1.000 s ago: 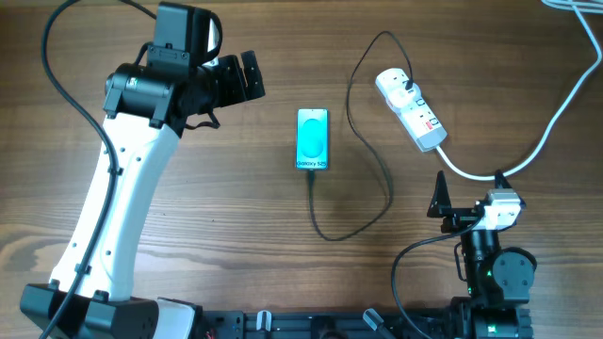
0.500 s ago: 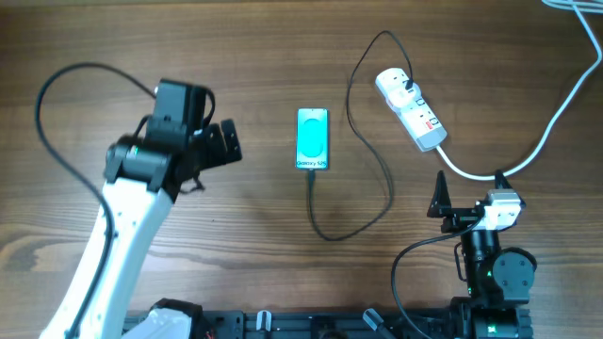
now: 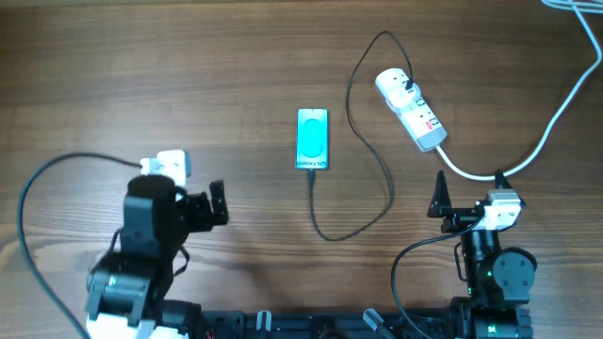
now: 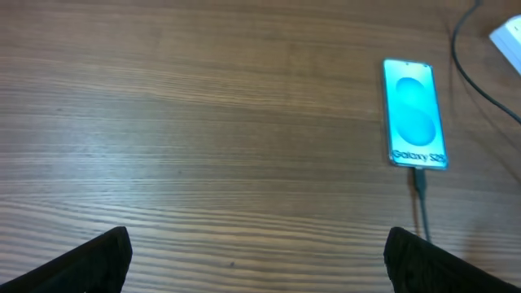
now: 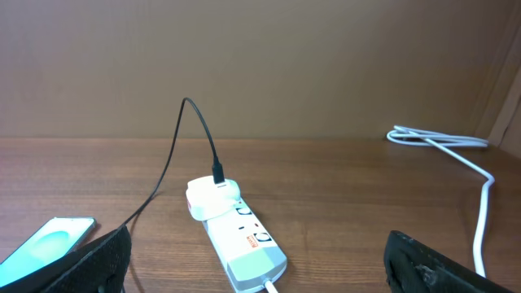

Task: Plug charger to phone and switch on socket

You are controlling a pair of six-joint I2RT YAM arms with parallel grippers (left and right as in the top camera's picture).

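The wooden worktop (image 3: 236, 75) carries all three task items. The small rectangular smartphone with a lit teal-green screen (image 3: 313, 139) lies flat at the centre of the overhead frame, its "Galaxy S25" lettering along the lower edge. The thin black charging cable (image 3: 384, 179) meets that lower edge with its connector tip, drops toward the bottom of the frame, loops right, then climbs to the white plug adapter (image 3: 394, 83). The adapter is seated in the upper-left end of the white oblong power strip with red-marked switches (image 3: 419, 118), which lies at an angle in the upper right. The switch positions cannot be told. A thick white cord (image 3: 542, 141) leaves the strip's lower-right end and runs off the upper right corner. The left tool (image 3: 219, 202) sits at lower left, well apart from the smartphone, its fingers spread and grasping nothing. The right tool (image 5: 256, 238) sits at lower right, below the strip, likewise released and empty.
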